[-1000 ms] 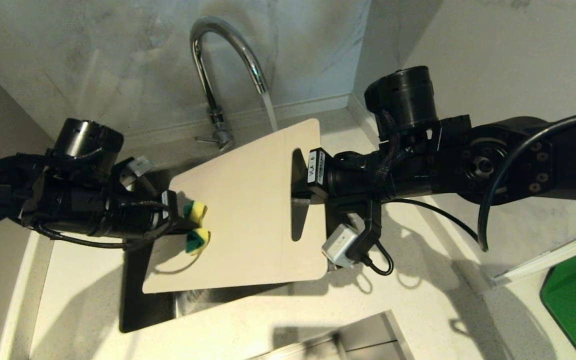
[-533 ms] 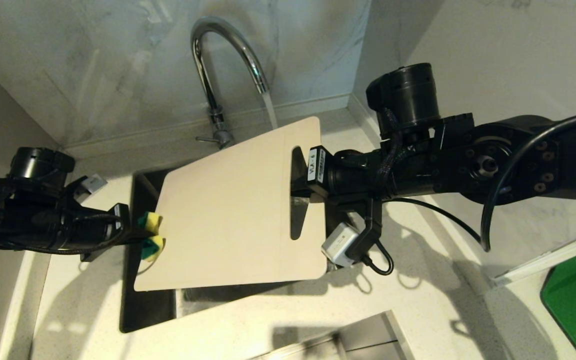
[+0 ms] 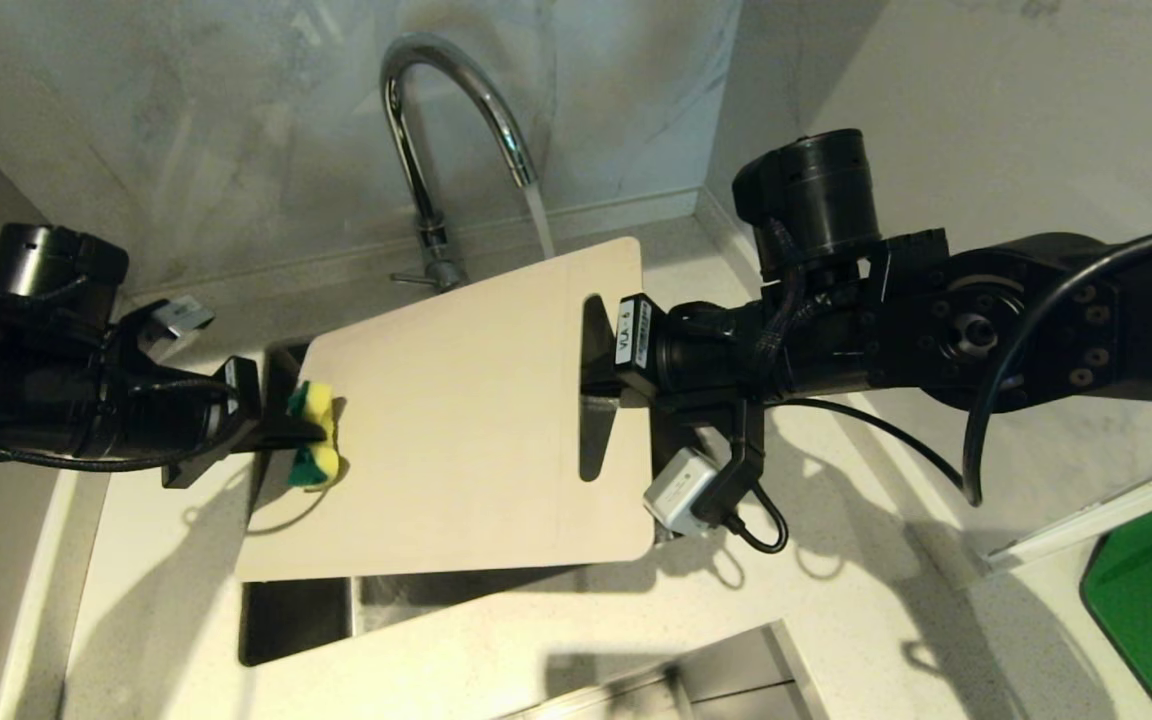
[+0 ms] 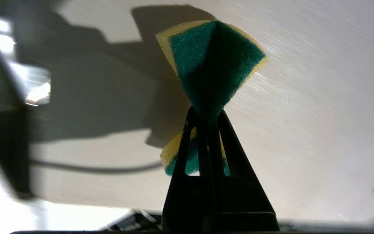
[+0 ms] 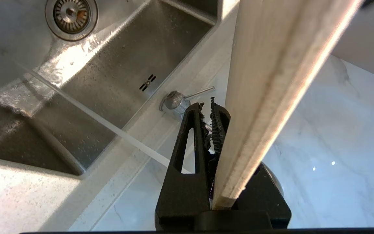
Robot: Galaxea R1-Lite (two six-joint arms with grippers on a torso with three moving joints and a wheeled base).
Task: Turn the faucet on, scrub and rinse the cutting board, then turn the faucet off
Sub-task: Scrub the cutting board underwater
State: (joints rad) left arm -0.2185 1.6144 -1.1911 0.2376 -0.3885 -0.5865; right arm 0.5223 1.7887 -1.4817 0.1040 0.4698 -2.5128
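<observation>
Black arms (image 3: 836,340), looped cables, slotted claws (image 4: 206,136)

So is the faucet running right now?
On: a stream of water falls from the faucet spout behind the cutting board.

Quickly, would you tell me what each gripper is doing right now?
Left gripper: shut on the sponge.
Right gripper: shut on the cutting board.

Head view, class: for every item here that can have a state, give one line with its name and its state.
faucet: on, water running
cutting board: held tilted over the sink
sponge: pinched, folded, against the board
left hand: shut on the sponge
right hand: shut on the board by its slot
sink: wet, drain unplugged
</observation>
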